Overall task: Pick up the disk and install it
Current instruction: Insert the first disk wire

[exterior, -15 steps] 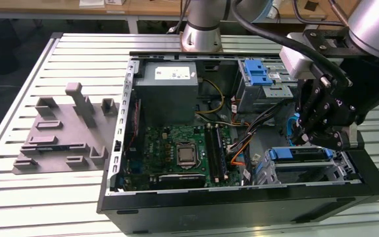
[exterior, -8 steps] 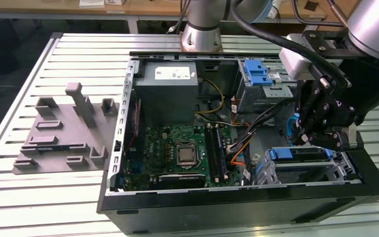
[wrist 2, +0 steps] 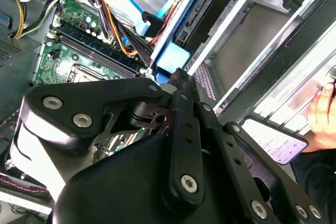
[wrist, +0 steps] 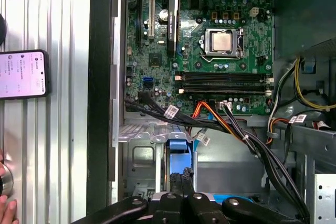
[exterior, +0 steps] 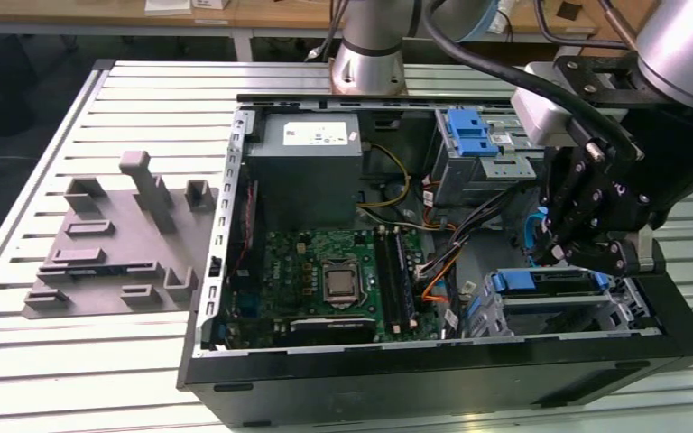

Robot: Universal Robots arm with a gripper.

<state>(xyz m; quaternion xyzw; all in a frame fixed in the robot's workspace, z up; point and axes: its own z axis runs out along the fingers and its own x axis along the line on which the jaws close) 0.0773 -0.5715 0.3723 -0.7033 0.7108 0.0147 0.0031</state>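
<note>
The disk [exterior: 548, 281], grey in its blue carrier, stands on edge in the metal drive cage at the case's front corner, on the exterior view's right. My black gripper [exterior: 590, 260] hangs right over it. In both wrist views the two fingers [wrist: 176, 184] stand pressed together. Their tips are clear of the blue end of the carrier [wrist: 178, 150], which shows as a pale blue tab [wrist 2: 172, 57] just past the gripper [wrist 2: 178, 80]. Nothing is visible between the fingers.
The open computer case [exterior: 443, 370] sits on a slatted metal table [exterior: 142, 90]. Black, orange and blue cables [wrist: 231, 127] run beside the cage. A blue bracket [exterior: 472, 135] tops the rear cage. A grey fixture plate [exterior: 118, 253] lies outside. A phone [wrist: 23, 74] and a hand [wrist 2: 323, 108] are beside the case.
</note>
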